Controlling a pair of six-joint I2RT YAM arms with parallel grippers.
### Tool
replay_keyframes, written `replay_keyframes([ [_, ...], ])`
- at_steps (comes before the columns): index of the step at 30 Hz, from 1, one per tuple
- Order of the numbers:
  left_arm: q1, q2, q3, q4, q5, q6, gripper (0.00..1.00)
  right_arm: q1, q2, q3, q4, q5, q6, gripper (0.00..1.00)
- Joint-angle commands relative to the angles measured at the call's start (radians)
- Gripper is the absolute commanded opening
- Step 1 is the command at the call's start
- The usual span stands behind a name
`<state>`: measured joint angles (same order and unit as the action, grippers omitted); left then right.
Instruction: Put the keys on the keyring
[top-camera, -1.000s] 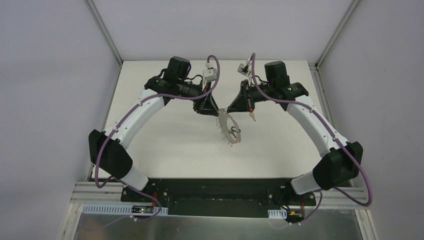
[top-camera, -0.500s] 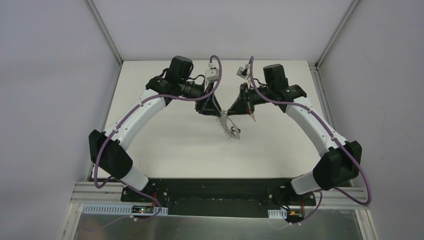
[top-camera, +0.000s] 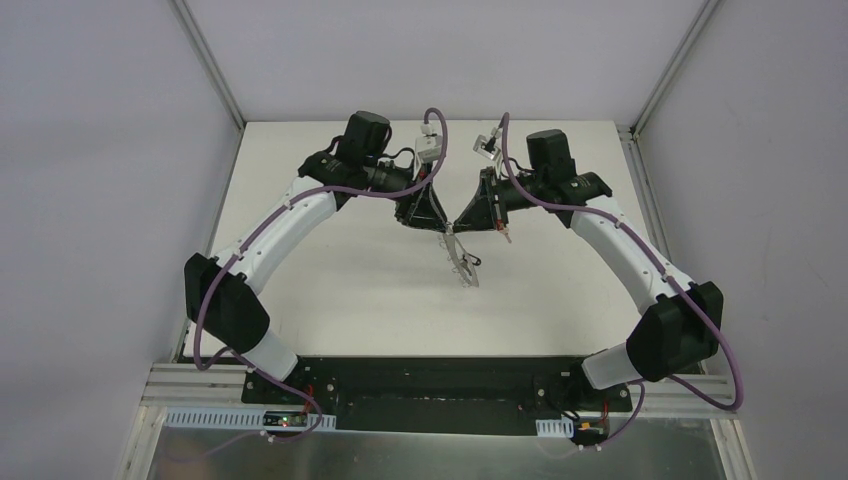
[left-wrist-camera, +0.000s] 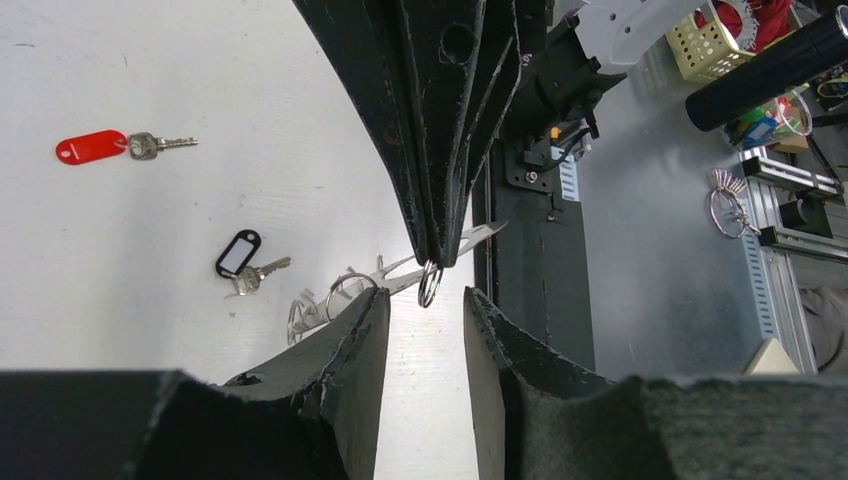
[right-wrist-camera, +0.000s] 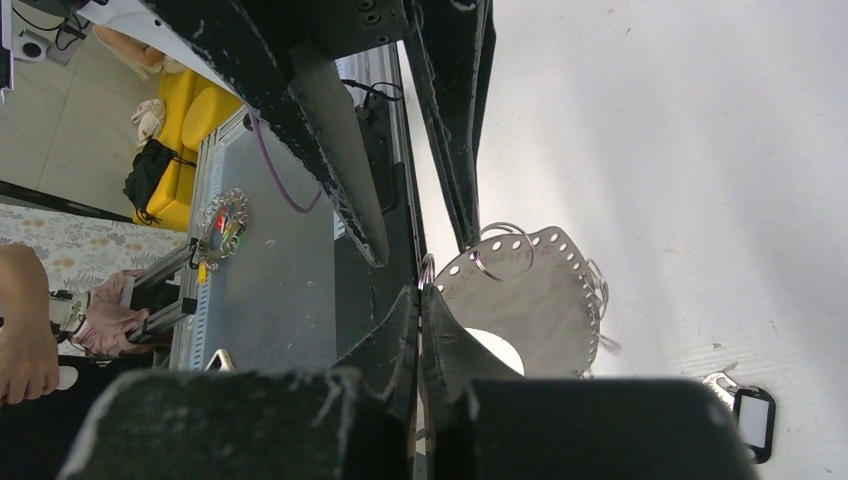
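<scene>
The keyring (right-wrist-camera: 545, 290), a grey perforated oval plate with wire loops along its rim, hangs off the table with my right gripper (right-wrist-camera: 418, 293) shut on its edge. In the top view it shows edge-on (top-camera: 462, 262) below both grippers. My left gripper (left-wrist-camera: 425, 302) stands open right in front of the right gripper's tip, with one small wire loop (left-wrist-camera: 430, 284) hanging just beyond its gap and nothing between its fingers. Both keys lie on the white table: the red-headed one (left-wrist-camera: 95, 147) and the dark-tagged one (left-wrist-camera: 240, 256).
The black base rail (left-wrist-camera: 525, 200) runs along the table's (left-wrist-camera: 200, 60) near edge, past the keyring. Off the table are a metal shelf with clutter and a spare bunch of rings (left-wrist-camera: 725, 200). Grey walls and frame posts (top-camera: 205, 60) close in the table.
The keyring has turned more nearly edge-on in the top view. Both grippers have drawn closer together; the left gripper has closed slightly.
</scene>
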<state>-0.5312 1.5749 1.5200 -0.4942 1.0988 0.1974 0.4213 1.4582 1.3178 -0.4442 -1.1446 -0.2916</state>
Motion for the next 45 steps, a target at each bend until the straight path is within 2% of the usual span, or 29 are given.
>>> replay_keyframes([
  [1, -0.01, 0.008, 0.043, 0.041, 0.053, -0.018, 0.33, 0.004, -0.041, -0.002, 0.061, -0.056, 0.015, 0.0],
  [16, -0.026, 0.019, 0.05, 0.001, 0.051, -0.002, 0.14, 0.002, -0.046, -0.015, 0.101, -0.028, 0.057, 0.0],
  [21, -0.027, 0.023, 0.063, -0.024, 0.048, 0.011, 0.01, 0.0, -0.048, -0.02, 0.109, -0.015, 0.064, 0.0],
  [25, -0.027, 0.024, 0.07, -0.027, 0.047, 0.006, 0.0, -0.003, -0.051, -0.022, 0.12, -0.009, 0.077, 0.0],
  [28, -0.021, 0.023, 0.076, -0.007, 0.049, -0.031, 0.0, -0.018, -0.065, -0.028, 0.129, -0.013, 0.085, 0.08],
  [31, 0.001, 0.013, 0.026, 0.192, 0.083, -0.241, 0.0, -0.05, -0.086, -0.055, 0.185, -0.027, 0.13, 0.17],
  [34, 0.023, -0.008, -0.104, 0.656, 0.095, -0.574, 0.0, -0.09, -0.108, -0.101, 0.284, -0.046, 0.215, 0.22],
  [36, 0.031, -0.008, -0.144, 0.829, 0.094, -0.713, 0.0, -0.111, -0.118, -0.129, 0.335, -0.049, 0.259, 0.23],
  [39, 0.031, -0.009, -0.153, 0.863, 0.078, -0.759, 0.0, -0.132, -0.126, -0.166, 0.413, -0.062, 0.287, 0.23],
  [40, 0.031, -0.013, -0.157, 0.861, 0.068, -0.752, 0.0, -0.137, -0.128, -0.173, 0.431, -0.091, 0.351, 0.23],
  [45, 0.031, -0.022, -0.152, 0.791, 0.01, -0.699, 0.0, -0.142, -0.136, -0.184, 0.44, -0.101, 0.369, 0.24],
])
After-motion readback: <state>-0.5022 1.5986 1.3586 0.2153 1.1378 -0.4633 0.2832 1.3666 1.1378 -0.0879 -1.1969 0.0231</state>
